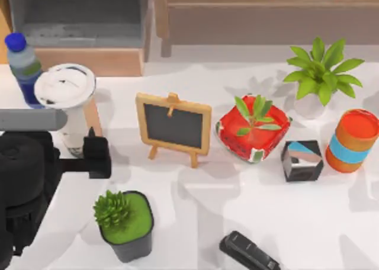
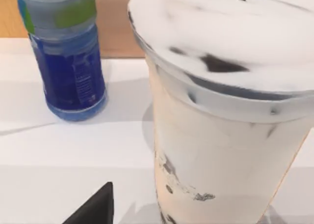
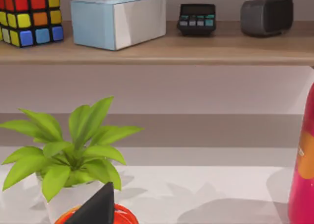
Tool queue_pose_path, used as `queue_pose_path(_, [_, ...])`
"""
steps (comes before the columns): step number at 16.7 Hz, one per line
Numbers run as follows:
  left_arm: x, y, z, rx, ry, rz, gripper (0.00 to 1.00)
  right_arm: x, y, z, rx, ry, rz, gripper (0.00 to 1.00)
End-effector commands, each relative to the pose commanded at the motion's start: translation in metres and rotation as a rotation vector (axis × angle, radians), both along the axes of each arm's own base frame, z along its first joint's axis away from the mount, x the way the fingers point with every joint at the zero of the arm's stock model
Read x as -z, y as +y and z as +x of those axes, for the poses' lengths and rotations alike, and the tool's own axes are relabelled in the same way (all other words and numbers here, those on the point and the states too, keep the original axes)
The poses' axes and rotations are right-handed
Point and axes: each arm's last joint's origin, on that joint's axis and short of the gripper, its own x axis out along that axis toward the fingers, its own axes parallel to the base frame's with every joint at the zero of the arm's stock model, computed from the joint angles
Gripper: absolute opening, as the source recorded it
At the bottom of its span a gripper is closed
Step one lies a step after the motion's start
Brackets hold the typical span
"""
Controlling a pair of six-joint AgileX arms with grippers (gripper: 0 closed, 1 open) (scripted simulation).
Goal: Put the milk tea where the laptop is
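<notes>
The left arm (image 1: 26,175) is matte black with bulky rounded housings and one grey cylindrical link. Its gripper (image 1: 98,154) has blocky black fingers (image 1: 95,144).

The right arm's black fingertip is smooth.

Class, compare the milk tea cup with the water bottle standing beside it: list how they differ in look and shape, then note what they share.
The milk tea is wide and holds a beige drink; the bottle is slim with a blue label. The milk tea has a broad white lid; the bottle has a small blue cap. In the top view the bottle stands farther back than the milk tea. Both stand upright at the table's left side.
</notes>
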Motion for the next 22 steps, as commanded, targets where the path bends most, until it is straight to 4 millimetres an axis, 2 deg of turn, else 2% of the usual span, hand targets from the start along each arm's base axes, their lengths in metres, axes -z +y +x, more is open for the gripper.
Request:
queue_pose_path(5, [0.0,0.0,0.006,0.0,-0.004,-0.001,1.0,0.0,0.0,0.0,0.0,0.0,0.0,1.0])
queue_pose_path(8, [0.005,-0.004,0.026,0.001,-0.005,-0.001,1.0,0.0,0.0,0.0,0.0,0.0,0.0,1.0])
queue_pose_path(14, [0.029,-0.004,0.069,0.0,0.002,0.0,1.0,0.0,0.0,0.0,0.0,0.0,0.0,1.0])
queue_pose_path(19, [0.031,-0.002,0.074,0.0,0.0,0.0,1.0,0.0,0.0,0.0,0.0,0.0,0.0,1.0])
queue_pose_path(22, [0.031,-0.002,0.074,0.0,0.0,0.0,0.77,0.0,0.0,0.0,0.0,0.0,0.0,1.0])
